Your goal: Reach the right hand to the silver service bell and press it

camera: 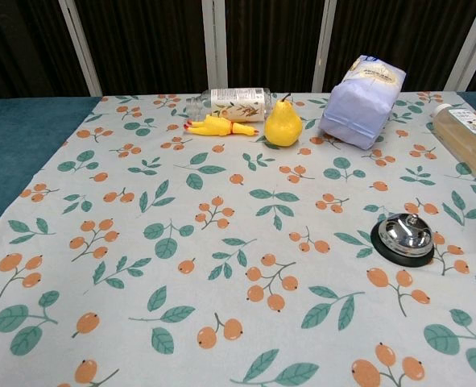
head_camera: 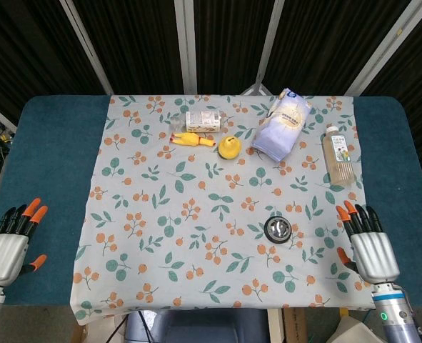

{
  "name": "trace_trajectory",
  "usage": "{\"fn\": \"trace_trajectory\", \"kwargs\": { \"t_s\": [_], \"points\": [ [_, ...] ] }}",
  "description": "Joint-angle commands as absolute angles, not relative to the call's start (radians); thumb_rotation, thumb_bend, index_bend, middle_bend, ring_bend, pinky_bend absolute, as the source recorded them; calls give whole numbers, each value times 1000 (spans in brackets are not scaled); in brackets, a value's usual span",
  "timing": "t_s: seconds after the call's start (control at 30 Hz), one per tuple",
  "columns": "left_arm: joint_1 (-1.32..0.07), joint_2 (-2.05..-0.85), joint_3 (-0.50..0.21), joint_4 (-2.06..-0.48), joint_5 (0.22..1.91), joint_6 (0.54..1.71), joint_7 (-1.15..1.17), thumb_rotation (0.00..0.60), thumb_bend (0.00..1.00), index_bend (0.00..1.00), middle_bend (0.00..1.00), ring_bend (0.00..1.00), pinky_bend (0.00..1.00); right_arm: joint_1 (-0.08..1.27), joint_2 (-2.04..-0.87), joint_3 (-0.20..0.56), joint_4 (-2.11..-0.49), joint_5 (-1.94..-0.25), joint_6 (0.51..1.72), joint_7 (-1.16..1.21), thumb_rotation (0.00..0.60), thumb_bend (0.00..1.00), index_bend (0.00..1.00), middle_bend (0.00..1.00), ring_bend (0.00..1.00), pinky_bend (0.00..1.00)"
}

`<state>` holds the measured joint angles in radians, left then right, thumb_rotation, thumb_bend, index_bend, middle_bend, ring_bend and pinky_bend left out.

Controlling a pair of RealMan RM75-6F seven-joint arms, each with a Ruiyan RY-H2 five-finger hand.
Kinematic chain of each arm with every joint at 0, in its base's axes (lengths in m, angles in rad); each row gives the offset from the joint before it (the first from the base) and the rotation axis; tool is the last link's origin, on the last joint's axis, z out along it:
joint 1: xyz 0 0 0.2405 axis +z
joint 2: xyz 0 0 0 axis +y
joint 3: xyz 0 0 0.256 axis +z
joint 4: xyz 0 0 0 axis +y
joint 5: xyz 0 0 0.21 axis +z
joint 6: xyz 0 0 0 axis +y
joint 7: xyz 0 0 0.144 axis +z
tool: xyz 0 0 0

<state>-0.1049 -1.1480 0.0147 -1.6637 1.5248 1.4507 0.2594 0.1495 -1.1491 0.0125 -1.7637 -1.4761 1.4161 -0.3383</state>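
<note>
The silver service bell [head_camera: 278, 229] on its black base stands on the flowered cloth at the near right; the chest view shows the bell [camera: 403, 235] uncovered. My right hand [head_camera: 369, 243] hangs open to the right of it, well apart, over the cloth's right edge, fingers stretched away from me. My left hand [head_camera: 9, 243] hovers open over the blue table at the near left. Neither hand appears in the chest view.
At the back of the cloth lie a clear bottle [head_camera: 203, 120], a yellow rubber chicken [head_camera: 191, 140], a yellow pear [head_camera: 229, 148] and a pale blue bag [head_camera: 283, 123]. A juice bottle [head_camera: 338, 153] lies at the right, beyond my right hand.
</note>
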Motion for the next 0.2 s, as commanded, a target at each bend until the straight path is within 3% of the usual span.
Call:
{"fn": "trace_trajectory", "kwargs": {
  "t_s": [0.03,0.2],
  "points": [
    [-104,-1147,16,-1662,1524,1448,258,600,49,0,0,0,0,108,-1115,-25,-1736,-1507,1451,-292,600,357,0,0,0,0],
    [-104,-1144,14,-1668,1522,1449,258,600,50,0,0,0,0,94,-1109,-31,-1710,-1544,1481,-232,600,358,0,0,0,0]
  ]
}}
